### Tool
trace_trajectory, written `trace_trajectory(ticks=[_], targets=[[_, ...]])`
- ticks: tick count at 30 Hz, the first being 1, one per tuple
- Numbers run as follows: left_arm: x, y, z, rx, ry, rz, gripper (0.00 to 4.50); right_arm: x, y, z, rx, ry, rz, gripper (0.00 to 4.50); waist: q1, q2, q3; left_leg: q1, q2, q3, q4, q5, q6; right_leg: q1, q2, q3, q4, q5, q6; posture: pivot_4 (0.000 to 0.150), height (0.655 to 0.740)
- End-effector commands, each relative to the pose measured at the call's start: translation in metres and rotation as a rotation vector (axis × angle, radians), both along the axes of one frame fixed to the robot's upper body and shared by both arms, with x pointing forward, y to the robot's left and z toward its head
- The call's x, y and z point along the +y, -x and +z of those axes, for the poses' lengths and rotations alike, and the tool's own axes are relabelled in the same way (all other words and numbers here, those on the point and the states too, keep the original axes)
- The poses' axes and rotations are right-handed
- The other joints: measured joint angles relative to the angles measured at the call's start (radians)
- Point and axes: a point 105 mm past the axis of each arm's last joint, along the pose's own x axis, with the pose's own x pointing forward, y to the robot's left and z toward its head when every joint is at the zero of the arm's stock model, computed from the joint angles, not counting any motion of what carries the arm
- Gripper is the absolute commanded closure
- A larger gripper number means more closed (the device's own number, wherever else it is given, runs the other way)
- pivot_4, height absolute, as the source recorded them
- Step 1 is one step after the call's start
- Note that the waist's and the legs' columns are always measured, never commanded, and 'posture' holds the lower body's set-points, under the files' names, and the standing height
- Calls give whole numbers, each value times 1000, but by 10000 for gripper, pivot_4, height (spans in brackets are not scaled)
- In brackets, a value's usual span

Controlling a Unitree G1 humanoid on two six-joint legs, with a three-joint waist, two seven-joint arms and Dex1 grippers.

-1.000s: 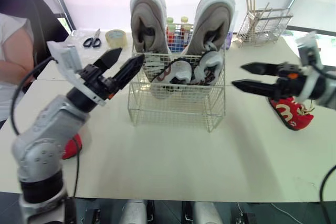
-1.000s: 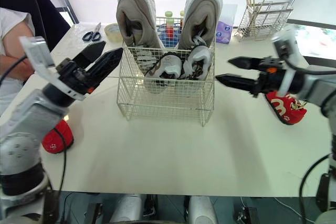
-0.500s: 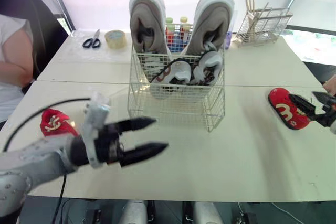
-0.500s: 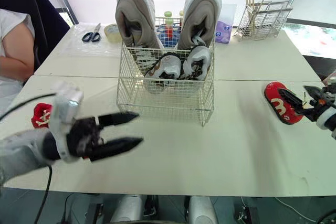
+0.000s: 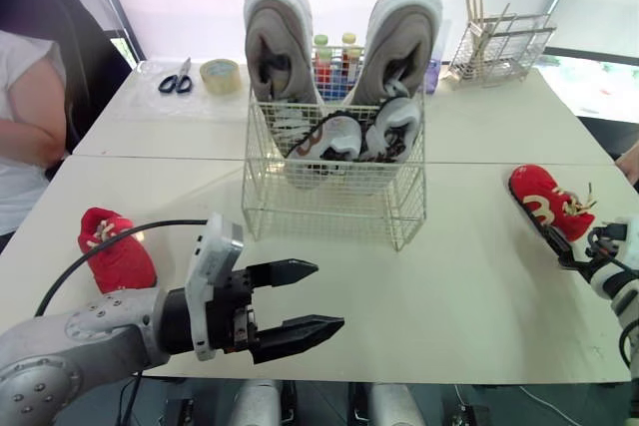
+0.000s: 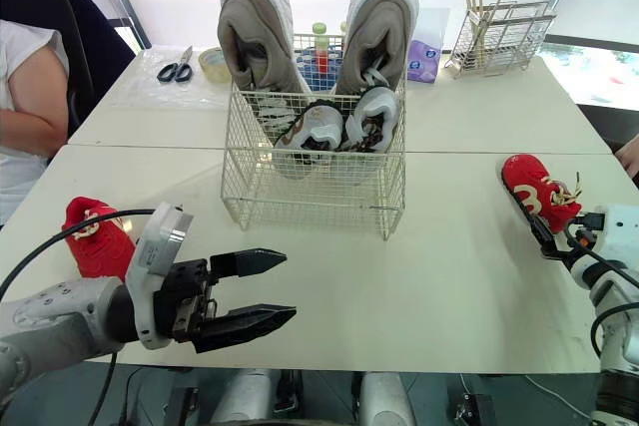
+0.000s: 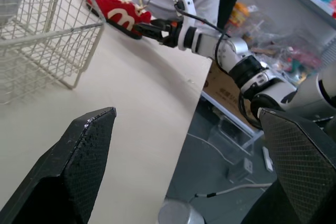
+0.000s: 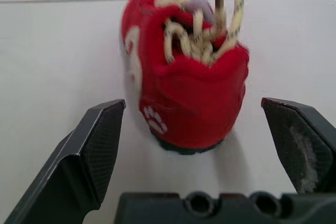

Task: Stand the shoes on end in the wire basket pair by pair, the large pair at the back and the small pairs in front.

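A white wire basket (image 5: 329, 209) stands mid-table. Two large grey shoes (image 5: 280, 42) (image 5: 404, 37) stand on end at its back, with a small white pair (image 5: 339, 139) in front of them. One small red shoe (image 5: 115, 254) lies at the table's left. The other red shoe (image 5: 547, 202) lies at the right. My left gripper (image 5: 305, 298) is open and empty, well above the table's front part. My right gripper (image 8: 193, 107) is open just behind the right red shoe (image 8: 184, 82), with a finger (image 8: 100, 145) on each side of its heel.
Scissors (image 5: 176, 77) and a tape roll (image 5: 220, 72) lie at the back left. Bottles (image 5: 334, 57) stand behind the basket. A wire rack (image 5: 499, 47) with sticks stands at the back right. A person (image 5: 25, 117) sits at the left edge.
Both arms have left the basket's sides. The left gripper came down some way toward the table's front edge, uncovering the left red shoe. The right gripper drew back to the right red shoe's heel.
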Motion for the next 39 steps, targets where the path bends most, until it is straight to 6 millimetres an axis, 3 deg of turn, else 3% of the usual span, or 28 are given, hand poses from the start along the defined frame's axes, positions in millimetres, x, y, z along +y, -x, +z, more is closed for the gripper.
trace_trajectory(ticks=[1,6,9,12,13,20,23,25,27,31,32,34,36,39], targets=[[0,3,4,-32,-4,1,152,-12,-7,2,-46,12,-46,0,-1,1,0,0,0,0,0,0,0,0,0,0,0,0,0,1500,7352],[5,-2,3,-25,-28,22,152,-13,-30,-18,-29,-29,-24,0,-10,1,0,2,0,1,0,1,-1,1,1,0,0,0,0,1500,7352],[6,-1,2,-15,-33,28,0,-11,-40,-19,-45,-26,-6,8037,-9,0,0,4,0,1,-1,3,0,2,1,1,0,0,0,1500,7352],[9,0,-1,-3,-48,35,0,-7,-47,-16,-68,-29,17,21839,-8,0,0,5,0,2,-3,5,-3,3,1,2,-1,0,0,1500,7352],[9,0,-3,0,-56,35,0,-5,-48,-16,-73,-31,26,24612,-8,0,0,5,0,2,-3,5,-3,3,1,2,-1,0,0,1500,7352],[14,-2,-8,9,-73,43,0,-2,-48,-16,-79,-21,47,25643,-8,0,0,6,0,2,-4,5,-6,3,0,2,-1,0,-1,1500,7352],[15,-4,-5,7,-51,43,0,-14,-44,3,-143,4,10,25643,-6,0,0,6,1,2,-5,5,-8,3,0,2,-1,0,-1,1500,7352],[18,-8,3,6,-9,50,0,-25,-45,34,-225,49,-7,25643,-4,2,1,6,1,2,-5,6,-9,3,0,2,-1,0,-1,1500,7352],[23,-14,13,1,27,54,0,-35,-47,81,-339,92,-20,25643,-1,8,4,6,0,2,-5,6,-9,2,-1,2,-1,0,-1,1500,7352],[34,-27,34,-11,85,37,0,-28,-52,205,-609,177,81,25643,-9,22,8,6,-2,6,-5,7,-6,0,-1,4,0,1,0,1500,7352],[36,-29,37,-11,94,33,0,-21,-52,226,-653,184,124,25643,-13,23,9,6,-1,6,-6,8,-6,-1,0,4,0,1,0,1500,7352],[42,-39,45,-19,111,40,0,19,-50,279,-736,222,358,25643,-16,22,9,6,0,6,-9,9,-8,-2,3,5,0,2,2,1500,7352],[50,-45,51,-19,137,55,0,64,-43,311,-759,255,604,25643,-20,19,9,6,3,4,-12,10,-11,-3,7,5,0,2,3,1500,7352],[67,-54,64,-15,191,98,0,134,-25,336,-736,273,980,25643,-28,14,11,7,5,3,-17,12,-14,-4,8,5,0,1,1,1500,7352]])
